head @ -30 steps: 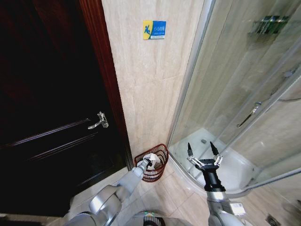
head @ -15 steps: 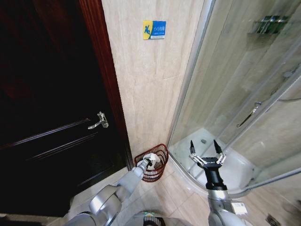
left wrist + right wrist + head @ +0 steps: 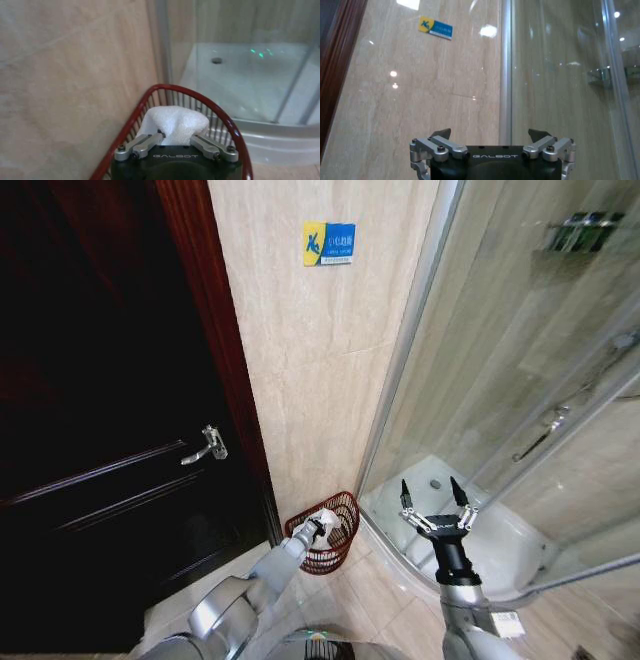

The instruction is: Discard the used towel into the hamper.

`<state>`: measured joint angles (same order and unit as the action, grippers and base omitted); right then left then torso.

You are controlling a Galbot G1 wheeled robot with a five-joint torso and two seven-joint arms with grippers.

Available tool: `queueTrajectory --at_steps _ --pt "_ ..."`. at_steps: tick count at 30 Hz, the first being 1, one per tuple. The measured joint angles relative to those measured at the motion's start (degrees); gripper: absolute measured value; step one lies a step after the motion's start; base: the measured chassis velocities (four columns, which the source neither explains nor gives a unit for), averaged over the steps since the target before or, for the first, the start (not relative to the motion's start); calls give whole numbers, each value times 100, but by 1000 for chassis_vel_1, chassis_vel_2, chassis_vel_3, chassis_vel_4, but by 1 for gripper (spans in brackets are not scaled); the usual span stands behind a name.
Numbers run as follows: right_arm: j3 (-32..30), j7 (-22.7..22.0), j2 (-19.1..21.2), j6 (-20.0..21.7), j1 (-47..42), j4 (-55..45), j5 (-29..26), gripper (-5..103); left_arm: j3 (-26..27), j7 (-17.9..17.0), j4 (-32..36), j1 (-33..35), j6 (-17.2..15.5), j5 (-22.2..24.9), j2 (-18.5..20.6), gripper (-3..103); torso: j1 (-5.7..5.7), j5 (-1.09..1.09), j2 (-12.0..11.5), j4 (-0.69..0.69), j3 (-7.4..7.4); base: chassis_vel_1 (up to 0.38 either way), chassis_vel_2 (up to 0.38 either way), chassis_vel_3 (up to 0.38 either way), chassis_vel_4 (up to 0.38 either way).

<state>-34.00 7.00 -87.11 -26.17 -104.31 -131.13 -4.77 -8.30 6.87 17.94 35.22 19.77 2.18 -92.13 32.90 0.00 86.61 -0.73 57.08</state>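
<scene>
The hamper (image 3: 335,540), a dark red wire basket, stands on the floor in the corner between the tiled wall and the shower enclosure. My left gripper (image 3: 318,527) is at its near rim, shut on the white towel (image 3: 322,523). In the left wrist view the towel (image 3: 175,119) bulges out between the fingers (image 3: 145,144), inside the ring of the hamper's red rim (image 3: 200,94). My right gripper (image 3: 437,498) is raised to the right, in front of the shower glass, open and holding nothing; its spread fingertips (image 3: 441,133) face the wall.
A dark wooden door with a metal handle (image 3: 207,446) stands left of the hamper. The curved glass shower enclosure (image 3: 500,380) with its white tray (image 3: 500,530) closes off the right. A blue and yellow sign (image 3: 329,243) hangs on the tiled wall.
The head camera has shifted slightly, so the whole picture moved. My left gripper stays at the hamper with the towel. My right gripper holds about the same place, still open.
</scene>
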Motion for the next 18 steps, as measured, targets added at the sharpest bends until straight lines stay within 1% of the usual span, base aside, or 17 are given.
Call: queueTrajectory --at_steps 2,4,6,8,10,11,13,14,15,16,18 --pt "2 34 0 -42 4 42 6 100 15 17 -46 6 -15 -154 1 4 -2 3 0 0 0 0 0 0 0" --pt "1 42 -1 -45 6 48 6 100 33 19 -45 6 -34 -201 0 3 -4 2 1 0 -1 0 0 0 0" --pt "1 58 2 -45 16 64 6 100 54 17 -27 -5 -48 -232 0 13 -6 0 1 0 -1 0 0 0 0" --pt "1 57 2 -44 23 68 10 100 59 12 -22 -14 -48 -232 0 13 -7 1 2 0 -2 0 0 0 0" --pt "-2 52 -4 -31 31 70 42 100 63 9 -16 -39 -41 -237 0 23 -7 0 2 0 -2 0 0 0 0" --pt "-2 52 -4 -31 31 70 42 100 63 9 -16 -39 -41 -237 0 23 -7 0 2 0 -2 0 0 0 0" --pt "-7 53 -11 -20 33 72 79 100 56 10 -15 -61 -36 -414 0 34 -6 0 2 0 -2 0 0 0 0" --pt "-8 59 -12 -19 31 72 83 100 57 9 -21 -65 -39 -618 0 40 -5 0 2 0 -2 0 0 0 0" --pt "-8 59 -12 -19 31 72 83 100 57 9 -21 -65 -39 -618 0 40 -5 0 2 0 -2 0 0 0 0" --pt "-11 73 -15 -20 31 74 84 100 63 10 -30 -65 -52 -851 0 45 -4 0 2 0 -1 0 0 0 0" --pt "-13 77 -17 -22 31 76 82 100 67 10 -30 -62 -58 -929 0 45 -4 0 2 0 -1 0 0 0 0"
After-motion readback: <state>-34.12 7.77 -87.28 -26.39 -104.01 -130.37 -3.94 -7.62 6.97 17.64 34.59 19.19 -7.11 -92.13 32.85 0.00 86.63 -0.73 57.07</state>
